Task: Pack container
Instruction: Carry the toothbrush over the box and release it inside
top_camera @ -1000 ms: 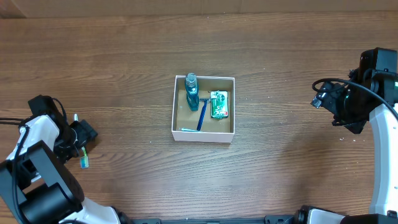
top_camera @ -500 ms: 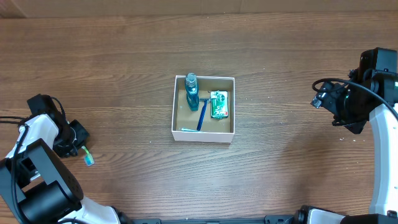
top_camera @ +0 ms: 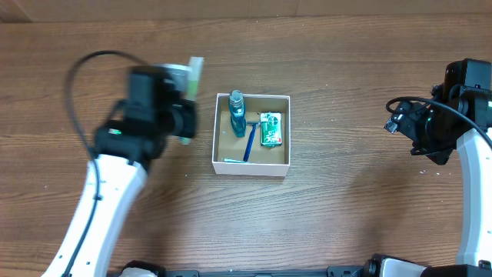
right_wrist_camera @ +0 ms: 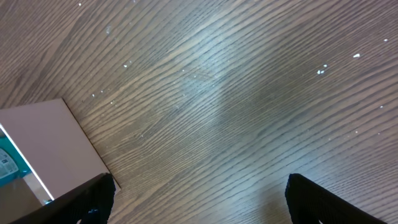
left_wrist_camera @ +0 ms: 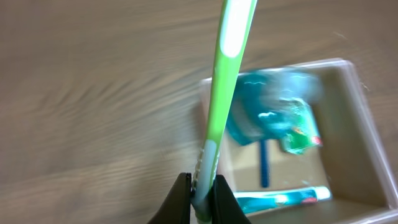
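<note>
Left end effector (left_wrist_camera: 200,188), clenched on a green toothbrush (left_wrist_camera: 219,99), has swung off the tabletop (left_wrist_camera: 93,93); with the container (top_camera: 250,169) now just ahead-right, packing looks imminent.

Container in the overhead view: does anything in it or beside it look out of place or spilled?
Nothing is spilled or damaged. The bottle, green packet and blue-handled item are inside the container. Only the green toothbrush is outside it, clamped in the left fingers to its left.

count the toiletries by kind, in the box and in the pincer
toothbrush: 1, in the left pincer
bottle: 1
packet: 1
tube: 1
blue-handled stick: 1
total: 5
</note>
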